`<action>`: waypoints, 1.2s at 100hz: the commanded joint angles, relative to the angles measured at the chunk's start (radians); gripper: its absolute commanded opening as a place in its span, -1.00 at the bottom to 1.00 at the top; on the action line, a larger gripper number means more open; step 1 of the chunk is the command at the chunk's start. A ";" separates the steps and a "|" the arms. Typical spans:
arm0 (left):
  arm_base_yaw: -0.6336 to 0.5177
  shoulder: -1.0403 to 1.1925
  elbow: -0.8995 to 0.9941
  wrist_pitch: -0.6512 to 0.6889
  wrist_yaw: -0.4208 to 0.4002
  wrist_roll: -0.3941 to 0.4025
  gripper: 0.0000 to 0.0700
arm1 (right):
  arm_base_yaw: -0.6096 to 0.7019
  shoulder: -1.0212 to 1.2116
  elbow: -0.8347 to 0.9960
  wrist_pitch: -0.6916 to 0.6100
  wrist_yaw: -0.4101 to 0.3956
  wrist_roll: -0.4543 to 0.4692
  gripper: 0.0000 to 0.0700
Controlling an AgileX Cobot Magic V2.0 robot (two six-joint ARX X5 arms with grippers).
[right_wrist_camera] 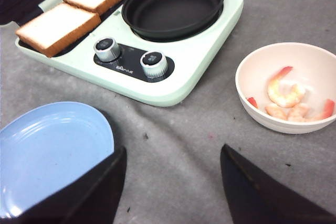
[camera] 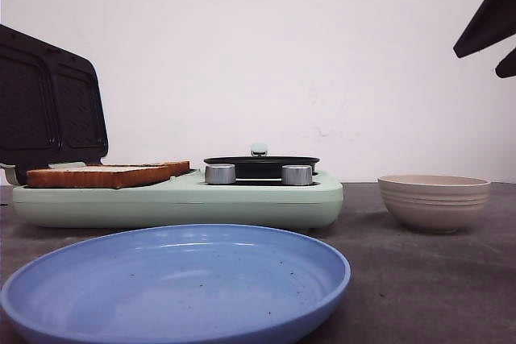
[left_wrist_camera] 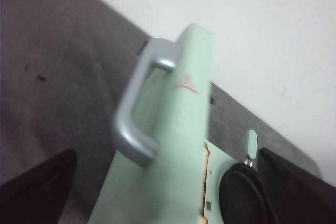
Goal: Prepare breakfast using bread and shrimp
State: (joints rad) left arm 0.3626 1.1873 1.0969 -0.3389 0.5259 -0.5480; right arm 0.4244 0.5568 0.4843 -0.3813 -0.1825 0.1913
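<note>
Lid [camera: 50, 102] up at far left. Bread [right_wrist_camera: 77, 10]: two slices side by side on maker [camera: 177, 199] left plate. Pan [right_wrist_camera: 173, 4] empty, centre. Plate [right_wrist_camera: 47, 156] near, bare. Shrimp [right_wrist_camera: 286, 98] in bowl [right_wrist_camera: 252, 103], right. Left gripper [left_wrist_camera: 168, 192] spread, by lid handle [left_wrist_camera: 137, 103]. Right gripper [right_wrist_camera: 170, 192] spread, empty, hovers nearer than bowl; shrimp ahead-right; right arm closer.

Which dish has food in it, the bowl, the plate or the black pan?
The beige bowl: shrimp lie inside. The blue plate and the black pan hold nothing.
</note>
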 commanded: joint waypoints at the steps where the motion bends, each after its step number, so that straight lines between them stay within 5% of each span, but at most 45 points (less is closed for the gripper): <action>1: 0.009 0.044 0.026 0.034 0.023 -0.051 0.79 | 0.006 0.004 0.004 0.005 0.000 0.011 -0.03; 41: 0.012 0.249 0.026 0.207 0.128 -0.208 0.76 | 0.006 0.004 0.004 -0.017 0.000 0.011 -0.03; 54: 0.012 0.284 0.026 0.244 0.129 -0.227 0.21 | 0.006 0.004 0.004 -0.017 0.000 0.011 -0.03; 79: 0.011 0.317 0.026 0.287 0.129 -0.259 0.17 | 0.006 0.004 0.004 -0.017 0.000 0.011 -0.03; 120: -0.006 0.319 0.026 0.283 0.128 -0.220 -0.72 | 0.006 0.004 0.004 -0.017 0.001 0.011 -0.03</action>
State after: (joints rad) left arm 0.3588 1.4895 1.1007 -0.0631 0.6525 -0.7956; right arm 0.4244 0.5568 0.4843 -0.4061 -0.1825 0.1913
